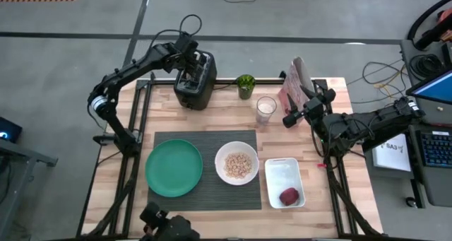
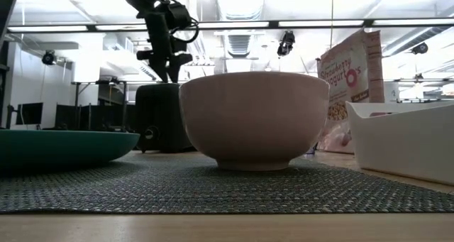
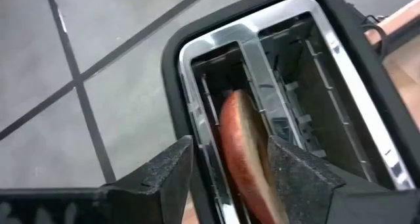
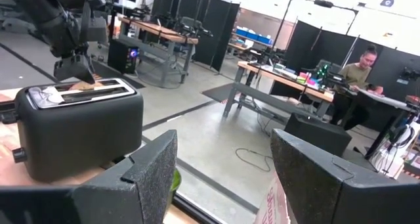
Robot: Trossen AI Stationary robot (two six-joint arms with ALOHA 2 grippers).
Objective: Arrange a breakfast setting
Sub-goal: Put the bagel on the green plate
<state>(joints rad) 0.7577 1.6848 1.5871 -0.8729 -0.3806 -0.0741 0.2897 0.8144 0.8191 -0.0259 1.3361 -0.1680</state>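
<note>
Toaster [image 3: 315,86] holding toast slice [image 3: 246,152], left hand [image 3: 226,168] released above, bowl [image 1: 236,163] of cereal.

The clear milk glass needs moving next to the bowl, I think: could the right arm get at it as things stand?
Probably yes. The right gripper hangs open just beside the clear milk glass, nothing stands between them, and the pink cereal box sits behind, out of the way.
</note>
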